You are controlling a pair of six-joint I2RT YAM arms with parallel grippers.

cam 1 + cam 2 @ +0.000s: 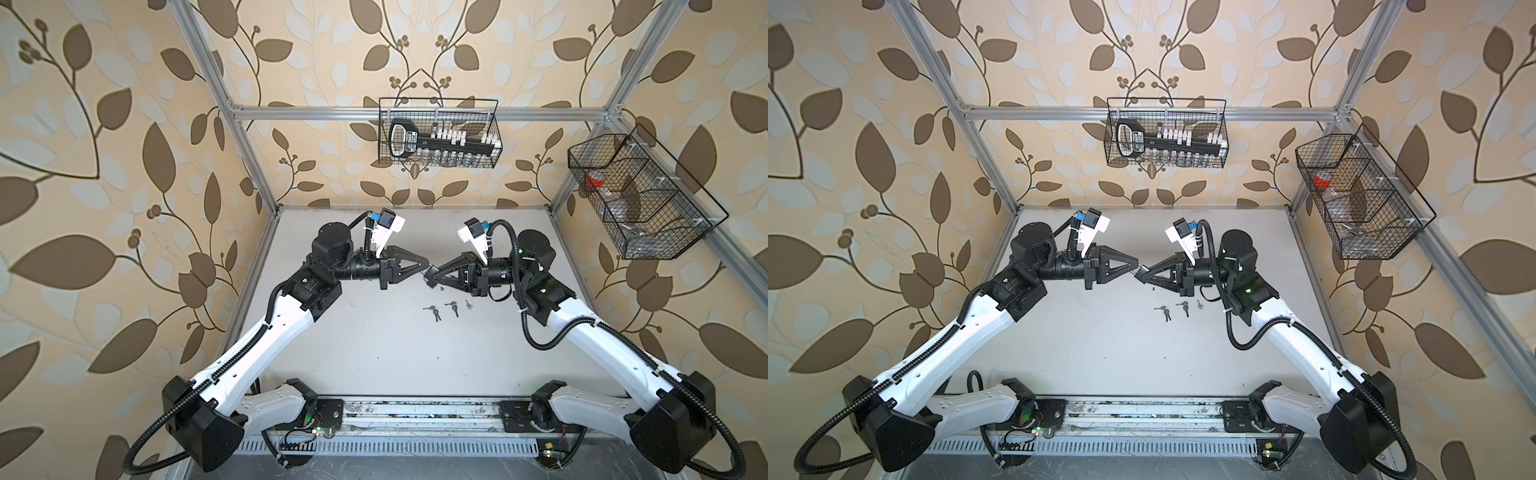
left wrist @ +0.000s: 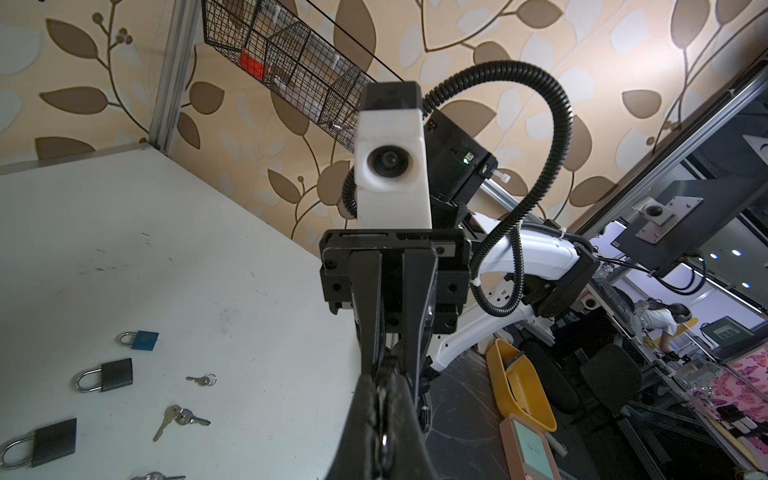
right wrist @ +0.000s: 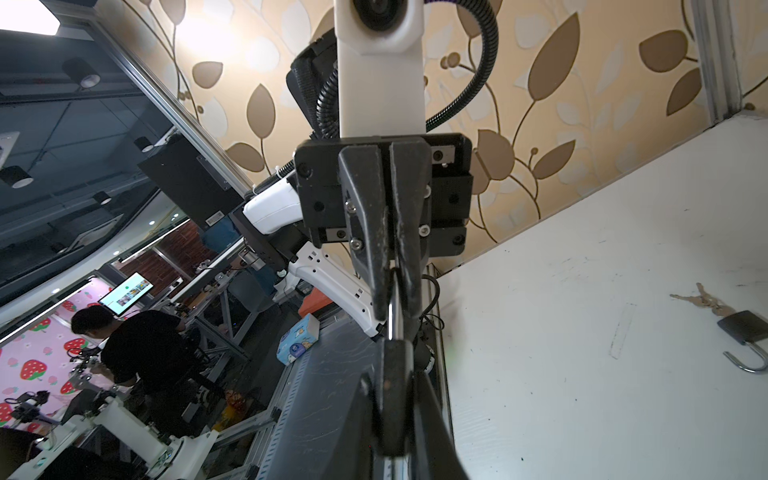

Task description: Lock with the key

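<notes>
Pincers, left pincer (image 1: 424, 269) and right pincer (image 1: 433, 275), clamp one padlock (image 3: 390, 307); three padlocks (image 2: 116, 374), three key sets (image 1: 432, 312) lie loose.

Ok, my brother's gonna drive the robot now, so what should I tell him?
Left end effector: shut on what looks like the key, tip to tip with the right one.
Right end effector: shut on a dark padlock, above the table.
Spare keys and three other padlocks lie on the table.
Done: key and padlock are lifted and brought together.
Left: I can't see whether the key is in; seat it, turn it, lock.
</notes>
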